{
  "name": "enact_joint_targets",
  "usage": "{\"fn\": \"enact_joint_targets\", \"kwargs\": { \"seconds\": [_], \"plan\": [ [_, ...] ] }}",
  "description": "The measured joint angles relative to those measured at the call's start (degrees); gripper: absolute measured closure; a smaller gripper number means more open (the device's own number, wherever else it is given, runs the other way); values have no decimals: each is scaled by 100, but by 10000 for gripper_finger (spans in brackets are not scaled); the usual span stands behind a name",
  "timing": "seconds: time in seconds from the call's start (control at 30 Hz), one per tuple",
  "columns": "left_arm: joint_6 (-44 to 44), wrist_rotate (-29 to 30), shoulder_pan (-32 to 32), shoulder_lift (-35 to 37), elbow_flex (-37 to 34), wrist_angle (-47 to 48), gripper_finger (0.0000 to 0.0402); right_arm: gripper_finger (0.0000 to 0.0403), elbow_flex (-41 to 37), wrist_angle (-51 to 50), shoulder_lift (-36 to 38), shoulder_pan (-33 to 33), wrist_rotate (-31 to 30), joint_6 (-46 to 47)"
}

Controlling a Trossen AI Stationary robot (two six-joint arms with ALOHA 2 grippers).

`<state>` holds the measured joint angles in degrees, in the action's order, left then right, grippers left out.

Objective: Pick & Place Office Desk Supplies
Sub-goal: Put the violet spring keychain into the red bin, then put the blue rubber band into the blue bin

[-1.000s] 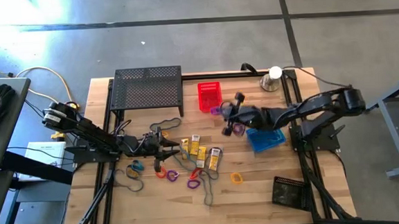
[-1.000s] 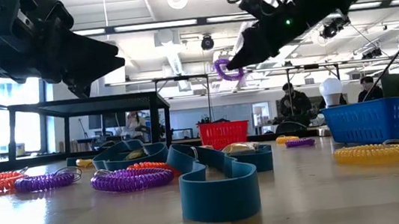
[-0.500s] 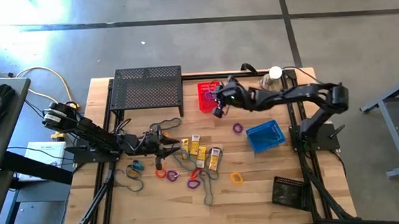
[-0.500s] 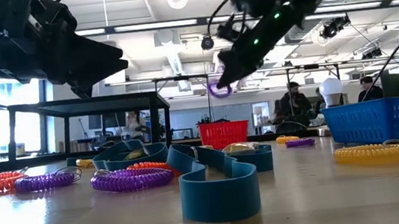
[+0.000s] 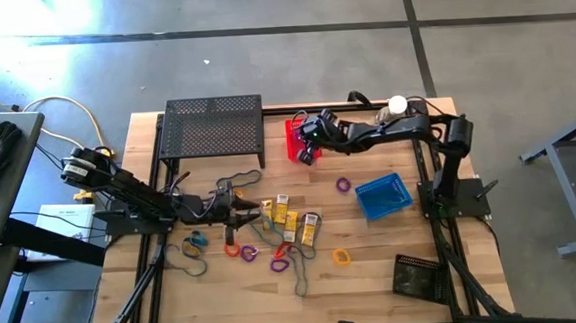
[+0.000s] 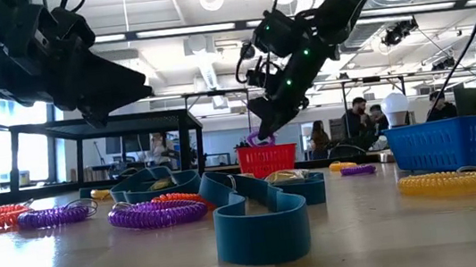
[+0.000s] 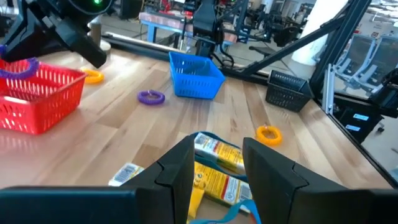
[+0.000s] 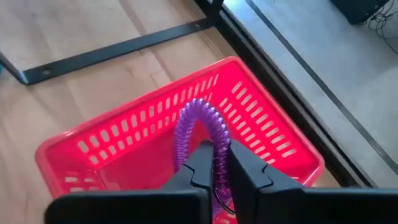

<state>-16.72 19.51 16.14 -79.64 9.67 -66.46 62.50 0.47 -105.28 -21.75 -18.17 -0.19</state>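
My right gripper (image 8: 214, 171) is shut on a purple coiled elastic loop (image 8: 198, 127) and hovers over the red basket (image 5: 301, 131) at the table's far middle. In the low view the loop (image 6: 259, 138) hangs just above the basket's rim (image 6: 267, 151). My left gripper (image 7: 214, 171) stands open, pointing level, at the left near the yellow-and-white boxes (image 7: 217, 155), with nothing between its fingers. More loops lie flat on the table: purple (image 5: 343, 185), yellow (image 5: 342, 256) and red (image 5: 245, 251). My right gripper pinches one side of the purple loop (image 8: 219, 158) between its two fingers. They slant downward from the table's right side. The loop arches out past the fingertips, lifted clear, over the inside of the red basket.
A black mesh shelf (image 5: 214, 126) stands at the far left. A blue basket (image 5: 382, 196) sits right of centre, a silver dome with a white ball (image 5: 393, 113) at the far right, a small black basket (image 5: 415, 274) near right. Dark band loops (image 5: 300, 271) lie among the coils.
My right gripper has carried the purple loop from beside the blue basket toward the table's far edge and left. It has come over the red basket, sinking and tipping further downward. It has stayed shut on the loop. The purple loop on the table has stayed put.
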Motion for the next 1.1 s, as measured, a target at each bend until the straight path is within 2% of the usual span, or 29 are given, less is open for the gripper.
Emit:
{"fn": "enact_joint_targets", "kwargs": {
  "seconds": [0.33,0.53,0.63,0.87,1.1],
  "plan": [
    [-47,0,0,0,0,5,269,268,0,17,-2,-2,-97,2],
    [-134,-94,0,0,0,65,269,222,-2,15,176,270,-802,-278],
    [-45,-234,7,0,0,275,269,207,-2,-74,403,560,-1024,-308],
    [22,-219,15,0,0,1150,269,198,0,-530,780,1448,-1025,-296],
    [44,86,17,0,0,1832,269,198,-3,-802,792,2236,-1020,111]
  ]
}}
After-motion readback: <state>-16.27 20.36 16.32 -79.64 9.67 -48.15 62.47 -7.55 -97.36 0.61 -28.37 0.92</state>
